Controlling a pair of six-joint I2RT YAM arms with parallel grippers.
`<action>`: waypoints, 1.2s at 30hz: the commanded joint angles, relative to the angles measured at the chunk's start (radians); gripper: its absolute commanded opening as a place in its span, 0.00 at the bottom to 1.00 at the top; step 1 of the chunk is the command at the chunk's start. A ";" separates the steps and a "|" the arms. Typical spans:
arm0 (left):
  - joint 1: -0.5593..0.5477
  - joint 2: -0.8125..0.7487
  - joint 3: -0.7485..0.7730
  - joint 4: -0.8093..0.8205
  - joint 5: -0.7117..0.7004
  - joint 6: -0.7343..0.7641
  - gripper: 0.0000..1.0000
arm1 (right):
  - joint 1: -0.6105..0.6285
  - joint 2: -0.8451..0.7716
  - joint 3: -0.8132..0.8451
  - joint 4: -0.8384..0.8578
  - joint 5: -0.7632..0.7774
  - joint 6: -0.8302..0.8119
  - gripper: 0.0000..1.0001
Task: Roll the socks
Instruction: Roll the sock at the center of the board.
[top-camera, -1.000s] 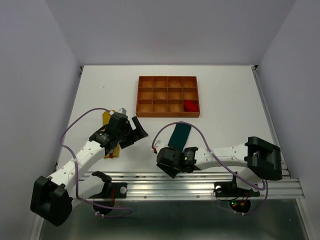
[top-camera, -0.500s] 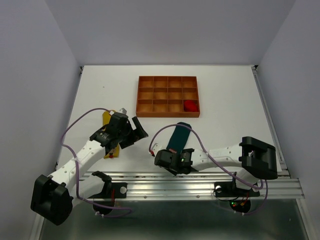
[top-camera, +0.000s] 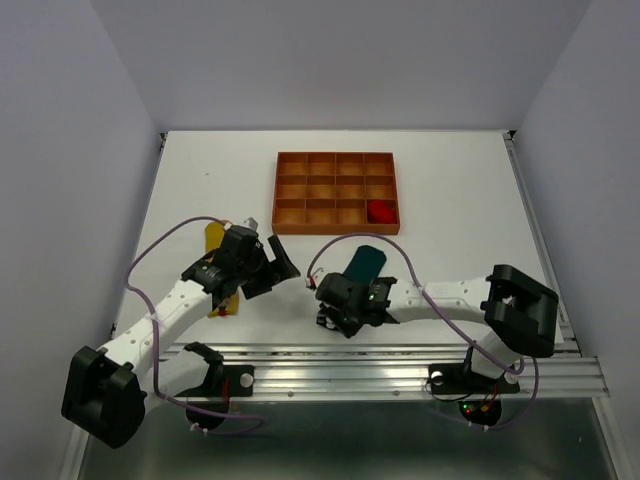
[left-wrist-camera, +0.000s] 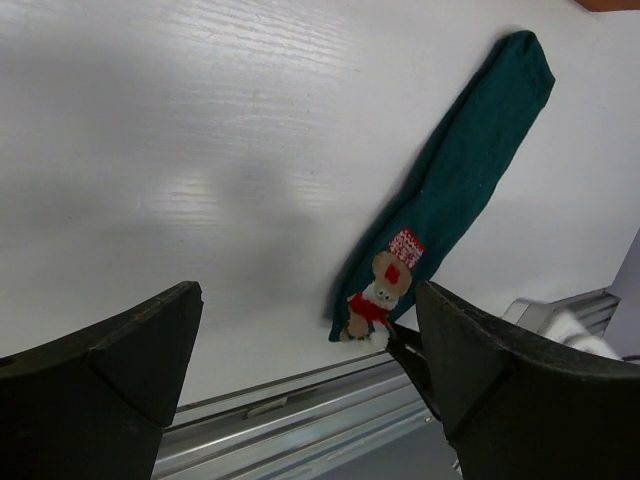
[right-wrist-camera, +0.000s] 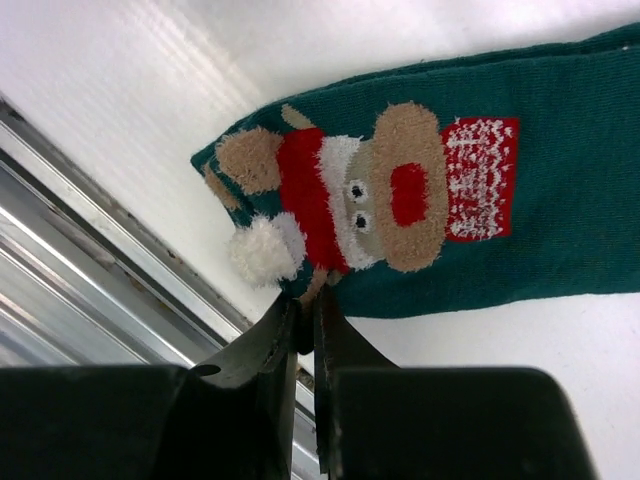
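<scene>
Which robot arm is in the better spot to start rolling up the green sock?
Right: the right hand pinches the green sock at its near end, by the cartoon. The left hand hangs open, apart from it, holding nothing.

The left arm (top-camera: 165, 320) slants from its base at 7 o'clock toward 1 o'clock, and the left gripper (left-wrist-camera: 308, 300) has its jaws spread wide, holding nothing. The right arm (top-camera: 450, 295) stretches low toward 9 o'clock, with the right gripper (right-wrist-camera: 305, 318) pinched on the edge of the teal sock (right-wrist-camera: 560, 150).
</scene>
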 joint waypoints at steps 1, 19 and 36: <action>-0.008 -0.005 -0.037 0.024 0.037 0.016 0.99 | -0.109 -0.051 0.015 0.070 -0.259 0.020 0.01; -0.103 -0.023 -0.103 0.147 0.135 0.024 0.98 | -0.382 0.015 -0.022 0.240 -0.772 0.146 0.01; -0.162 0.118 -0.042 0.210 0.156 0.041 0.86 | -0.479 0.085 -0.119 0.443 -0.928 0.319 0.01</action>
